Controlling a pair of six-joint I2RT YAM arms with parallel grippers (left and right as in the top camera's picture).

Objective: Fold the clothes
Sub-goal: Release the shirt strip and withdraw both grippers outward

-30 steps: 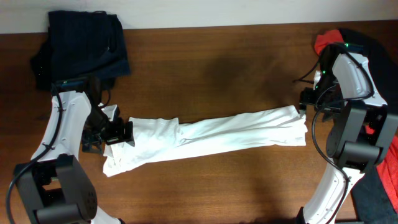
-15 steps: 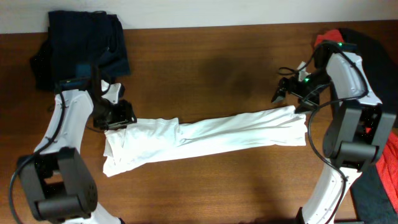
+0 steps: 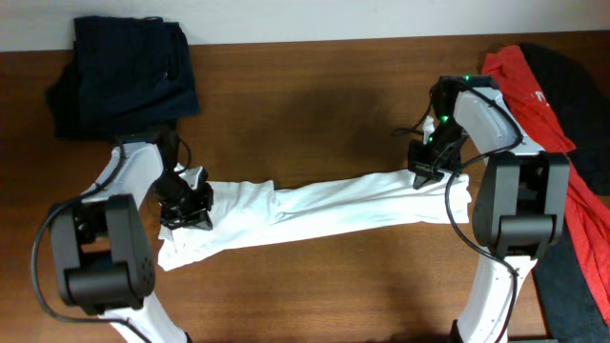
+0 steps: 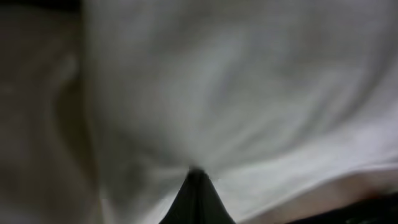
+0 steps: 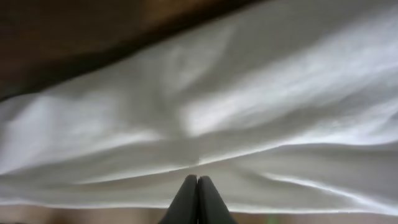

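The white T-shirt (image 3: 324, 214) is seen as soft, matt cloth, creased into shallow folds. The table (image 3: 315, 105) is of brown wood, smooth and faintly sheened. The navy garment (image 3: 124, 67) and red garment (image 3: 534, 90) are matt fabric. The arm shells (image 3: 496, 119) are of smooth white plastic.

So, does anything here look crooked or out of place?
The white shirt lies as a long strip, slanted across the table, its left end lower and rumpled. A red garment sprawls at the right edge. The navy garment is a loose heap in the far left corner.
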